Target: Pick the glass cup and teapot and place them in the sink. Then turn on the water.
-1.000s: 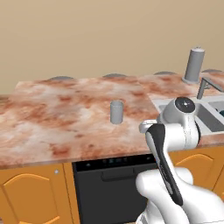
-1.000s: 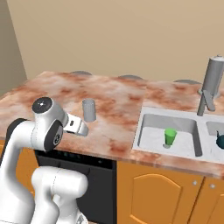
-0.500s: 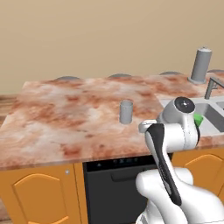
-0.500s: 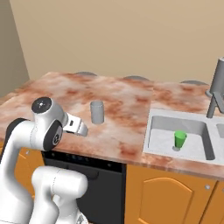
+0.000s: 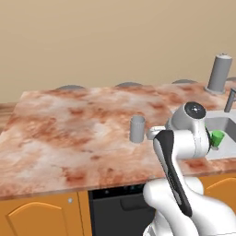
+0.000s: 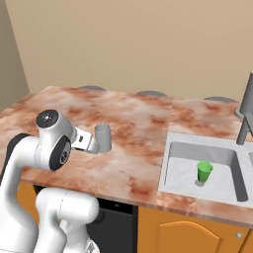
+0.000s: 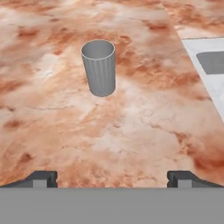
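The robot has rolled left, so the glass cup (image 7: pixel 99 67) now stands upper middle on the counter (image 7: pixel 144 127). The hand (image 7: pixel 112 178) is wide open, ready to reach.

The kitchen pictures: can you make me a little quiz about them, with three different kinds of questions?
1. True or false: the grey glass cup is standing upright on the counter.
2. What is inside the sink?
A. a small green cup
B. a teapot
C. a plate
3. Fill in the word: the gripper is ____, with nothing between its fingers.

Key
1. True. It stands on the marbled top, well apart from the fingertips.
2. A. The green cup stands upright in the basin.
3. Open. The two fingertips are far apart, with only counter between them.
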Controlling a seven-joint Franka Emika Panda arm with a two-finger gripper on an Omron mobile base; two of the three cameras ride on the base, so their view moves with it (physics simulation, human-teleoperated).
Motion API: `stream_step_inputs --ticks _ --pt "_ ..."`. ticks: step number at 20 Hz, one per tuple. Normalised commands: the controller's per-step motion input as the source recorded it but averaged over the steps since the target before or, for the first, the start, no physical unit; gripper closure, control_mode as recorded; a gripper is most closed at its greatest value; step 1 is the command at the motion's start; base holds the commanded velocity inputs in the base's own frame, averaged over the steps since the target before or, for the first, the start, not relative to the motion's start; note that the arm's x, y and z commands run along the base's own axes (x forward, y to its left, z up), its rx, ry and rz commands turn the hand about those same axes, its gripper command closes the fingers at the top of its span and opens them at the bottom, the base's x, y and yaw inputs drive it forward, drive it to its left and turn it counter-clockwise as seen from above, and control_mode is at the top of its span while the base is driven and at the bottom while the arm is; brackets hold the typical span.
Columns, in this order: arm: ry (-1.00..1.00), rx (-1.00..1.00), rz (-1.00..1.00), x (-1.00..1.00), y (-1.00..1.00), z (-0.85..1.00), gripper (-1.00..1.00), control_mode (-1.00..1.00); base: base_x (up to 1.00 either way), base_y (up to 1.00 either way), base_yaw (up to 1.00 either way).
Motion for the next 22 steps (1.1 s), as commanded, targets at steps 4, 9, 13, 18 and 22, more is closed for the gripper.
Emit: stream_step_inputs --ticks 4,9,13,18,22 --pt "0.00 0.00 0.00 0.00 0.00 0.00 -1.00 1.00 0.54 0.04 -0.02" --pt "0.00 0.00 0.00 0.00 0.00 0.00 -1.00 1.00 0.29 0.05 -0.03" --pt "0.00 0.00 0.00 0.00 0.00 0.00 -1.00 1.00 0.09 0.00 -0.02" --pt "0.11 0.00 0.00 0.14 0.00 0.00 -1.00 -1.00 0.00 0.00 0.00" --pt "0.10 0.00 0.00 0.38 0.00 0.00 -1.00 -1.00 0.00 0.00 0.00"
